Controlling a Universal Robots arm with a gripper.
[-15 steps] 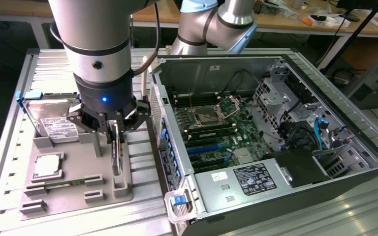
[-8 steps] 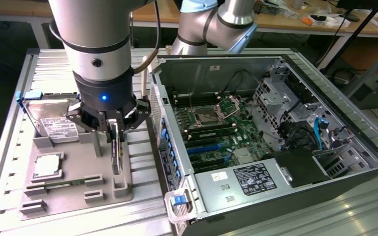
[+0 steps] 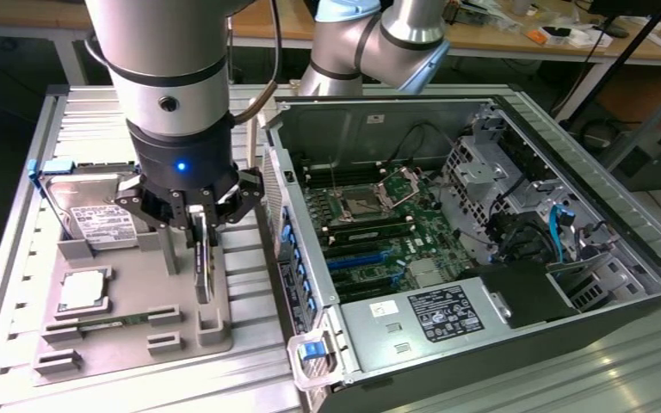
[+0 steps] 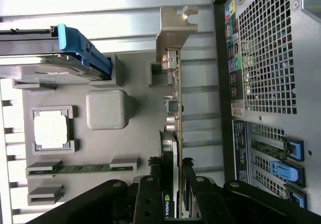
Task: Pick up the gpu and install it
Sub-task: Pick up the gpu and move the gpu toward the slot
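Observation:
The gpu (image 3: 202,262) is held on its edge above the grey holder tray (image 3: 118,348), a thin card with a green board and a black cooler. In the wrist view the gpu (image 4: 176,108) runs edge-on away from the camera, and its silver bracket (image 4: 174,30) is at the far end. My gripper (image 3: 200,225) is straight above the card, with its black fingers (image 4: 146,199) against both faces, shut on it. The card's lower edge is clear of the tray's slot; it has lifted.
On the same tray (image 4: 143,138) lie a hard drive (image 3: 95,219) with a blue handle (image 4: 83,50), a square CPU chip (image 3: 83,290) and a RAM stick (image 3: 107,323). The open computer case (image 3: 560,258) stands at the exterior view's right, with its motherboard (image 3: 382,232) and blue slots (image 3: 360,258) exposed.

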